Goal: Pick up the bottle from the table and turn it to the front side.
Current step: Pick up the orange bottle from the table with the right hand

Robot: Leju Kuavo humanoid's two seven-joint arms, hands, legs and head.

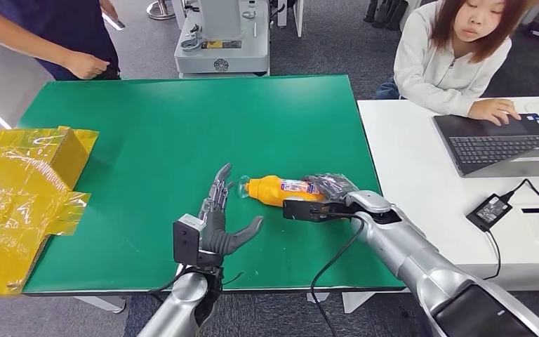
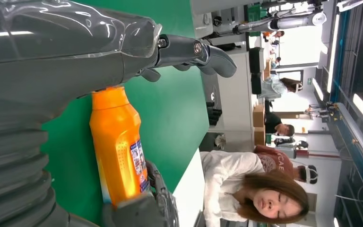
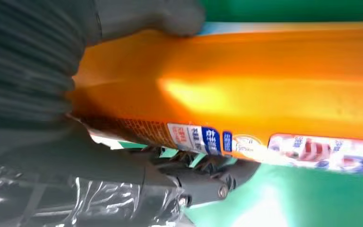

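Orange plastic, the bottle (image 1: 279,189) lies on its side on the green table (image 1: 182,126), a little right of centre in the head view, with the right hand (image 1: 331,189) wrapped around its base end, thumb above and fingers beneath in the right wrist view. The left hand (image 1: 219,214) stands just beside the cap end, fingers spread and holding nothing. Judging by this, the grasp is made; next comes lifting and rotating the bottle until its label faces front.

A green table (image 1: 147,140) carries an orange bottle (image 1: 277,189) lying flat and a cardboard box covered in yellow tape (image 1: 21,196).
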